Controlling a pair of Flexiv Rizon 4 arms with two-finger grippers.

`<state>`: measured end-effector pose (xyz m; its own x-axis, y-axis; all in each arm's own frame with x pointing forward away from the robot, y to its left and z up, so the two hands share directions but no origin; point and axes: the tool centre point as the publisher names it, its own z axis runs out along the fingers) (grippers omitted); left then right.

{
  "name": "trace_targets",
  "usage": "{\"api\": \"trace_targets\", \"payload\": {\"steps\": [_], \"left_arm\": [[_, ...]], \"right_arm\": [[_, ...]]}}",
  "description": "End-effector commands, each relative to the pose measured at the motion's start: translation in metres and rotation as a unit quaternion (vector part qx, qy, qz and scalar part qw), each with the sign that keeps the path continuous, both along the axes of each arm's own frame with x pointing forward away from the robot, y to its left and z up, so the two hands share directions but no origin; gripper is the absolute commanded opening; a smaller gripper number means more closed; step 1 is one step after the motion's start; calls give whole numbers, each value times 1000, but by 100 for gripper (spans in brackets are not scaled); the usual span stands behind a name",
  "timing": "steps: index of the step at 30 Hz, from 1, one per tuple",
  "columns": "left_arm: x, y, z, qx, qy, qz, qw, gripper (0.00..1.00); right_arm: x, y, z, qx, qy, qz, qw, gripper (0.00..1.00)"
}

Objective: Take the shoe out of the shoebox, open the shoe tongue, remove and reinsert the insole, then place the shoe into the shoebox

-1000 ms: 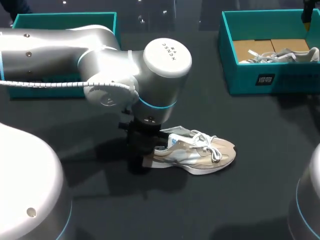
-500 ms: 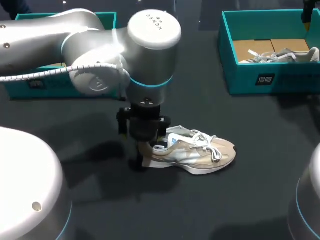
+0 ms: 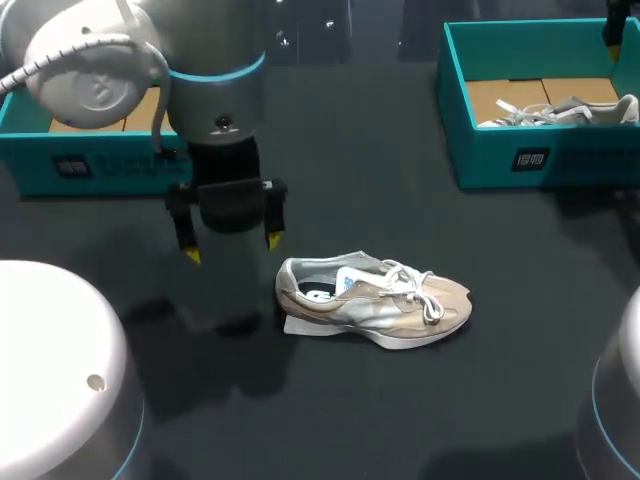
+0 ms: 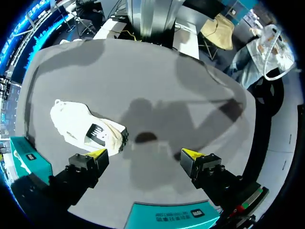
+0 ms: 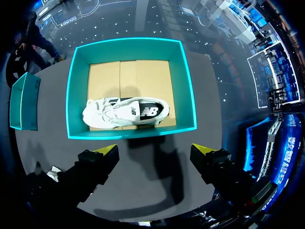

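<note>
A beige and silver shoe (image 3: 380, 300) lies on its sole on the dark table, toe to the right, with white laces and a pale printed lining showing in its opening. My left gripper (image 3: 230, 246) hangs open and empty above the table, just left of the heel. In the left wrist view the shoe (image 4: 86, 128) lies ahead of one finger of the left gripper (image 4: 144, 154), apart from it. My right gripper (image 5: 155, 150) stands open and empty above the table, in front of a teal shoebox (image 5: 131, 134) that holds a white shoe (image 5: 125, 112).
The right teal shoebox (image 3: 500, 155) with the second shoe (image 3: 570, 110) stands at the back right. Another teal shoebox (image 3: 40, 165) stands at the back left, partly behind my left arm. My arms' bases fill the near corners.
My left gripper has opened, let go of the shoe's heel, then risen and drawn back to the left. The shoe stays where it lay.
</note>
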<state>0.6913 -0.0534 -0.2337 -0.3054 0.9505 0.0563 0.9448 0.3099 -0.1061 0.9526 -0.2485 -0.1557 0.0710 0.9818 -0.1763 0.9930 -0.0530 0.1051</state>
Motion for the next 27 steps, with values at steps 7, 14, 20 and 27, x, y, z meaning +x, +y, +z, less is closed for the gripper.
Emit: {"api": "trace_targets", "payload": {"steps": [7, 14, 20, 27], "left_arm": [[-7, 40, 11, -37, 32, 56, 997, 100], [-7, 40, 11, -37, 32, 56, 997, 100], [9, 62, 13, -87, 109, 193, 971, 100], [8, 83, 12, -143, 159, 283, 935, 100]], "right_arm": [[0, 0, 0, 0, 0, 0, 1000, 100], [0, 0, 0, 0, 0, 0, 1000, 100], [0, 0, 0, 0, 0, 0, 1000, 100], [0, 0, 0, 0, 0, 0, 1000, 100]]}}
